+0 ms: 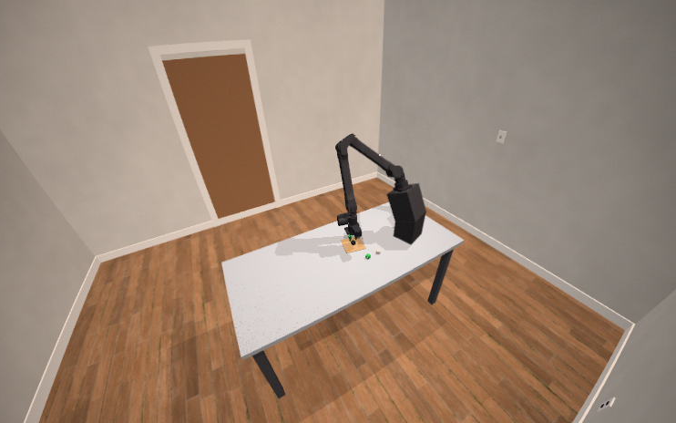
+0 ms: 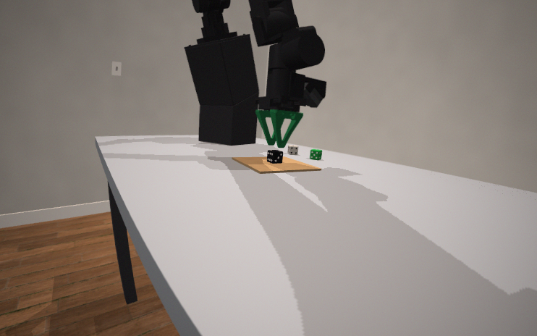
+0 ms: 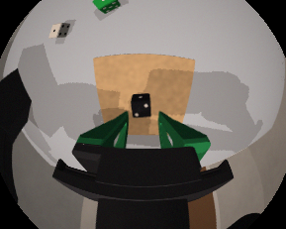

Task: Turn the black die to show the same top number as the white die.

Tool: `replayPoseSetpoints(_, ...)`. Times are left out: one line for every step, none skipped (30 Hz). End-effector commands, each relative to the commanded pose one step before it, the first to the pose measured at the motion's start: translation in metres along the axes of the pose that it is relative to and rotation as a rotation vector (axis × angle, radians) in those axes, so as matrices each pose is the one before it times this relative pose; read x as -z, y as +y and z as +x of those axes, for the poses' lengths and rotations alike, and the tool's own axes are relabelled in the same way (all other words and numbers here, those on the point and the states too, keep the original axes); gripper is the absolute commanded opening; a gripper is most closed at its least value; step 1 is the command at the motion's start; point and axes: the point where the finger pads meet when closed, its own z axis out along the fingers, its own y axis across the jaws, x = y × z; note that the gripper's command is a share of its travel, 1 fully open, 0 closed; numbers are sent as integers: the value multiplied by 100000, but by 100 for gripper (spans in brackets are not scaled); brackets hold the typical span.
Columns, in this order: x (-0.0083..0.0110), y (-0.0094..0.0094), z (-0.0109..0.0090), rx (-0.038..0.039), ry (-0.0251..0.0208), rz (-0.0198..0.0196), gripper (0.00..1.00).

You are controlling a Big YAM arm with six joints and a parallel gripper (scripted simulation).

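The black die (image 2: 274, 156) lies flat on the tan mat (image 2: 276, 164), near the mat's middle, with white pips on its faces. It also shows in the wrist view (image 3: 142, 105) on the mat (image 3: 143, 86). My gripper (image 2: 278, 143) with green fingers hovers just above the die, partly open and empty, not touching it. In the wrist view the fingertips frame the die from the near side. The white die (image 2: 292, 149) and the green die (image 2: 315, 154) lie on the table beyond the mat, apart from each other; the wrist view shows them too (image 3: 60, 29) (image 3: 107, 4).
The arm's black base box (image 2: 224, 91) stands on the table just behind the mat. The table's edge runs along the left in the exterior view. The table is white and long (image 1: 330, 278).
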Motion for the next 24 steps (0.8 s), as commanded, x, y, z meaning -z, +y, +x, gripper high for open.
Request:
replayPoseSetpoints(-568,-42,339,480,-181,-416,39)
replayPoseSetpoints(0,0,0,0,0,0,39)
replayPoseSetpoints(0,0,0,0,0,0,39)
replayPoseSetpoints(2,95,-3,61,-11,-167,39)
replayPoseSetpoints(6,89,-2,55,-10,-145,39)
replayPoseSetpoints(3,56,-2,34,-5,-89,39)
replayPoseSetpoints(0,7,0,4,0,-12,39)
replayPoseSetpoints(0,0,0,0,0,0,39)
replayPoseSetpoints(4,-5,2,-4,3,11,39)
replayPoseSetpoints(0,0,0,0,0,0,39)
replayPoseSetpoints(0,0,0,0,0,-1,39)
replayPoseSetpoints(0,0,0,0,0,0,39)
replayPoseSetpoints(0,0,0,0,0,0,39)
replayPoseSetpoints(0,0,0,0,0,0,39)
replayPoseSetpoints(0,0,0,0,0,0,39)
replayPoseSetpoints(0,0,0,0,0,0,39)
replayPoseSetpoints(0,0,0,0,0,0,39)
replayPoseSetpoints(0,0,0,0,0,0,39)
replayPoseSetpoints(0,0,0,0,0,0,39)
replayPoseSetpoints(0,0,0,0,0,0,39)
replayPoseSetpoints(0,12,0,8,-1,-19,39)
replayPoseSetpoints(0,0,0,0,0,0,39)
replayPoseSetpoints(0,0,0,0,0,0,39)
replayPoseSetpoints(0,0,0,0,0,0,39)
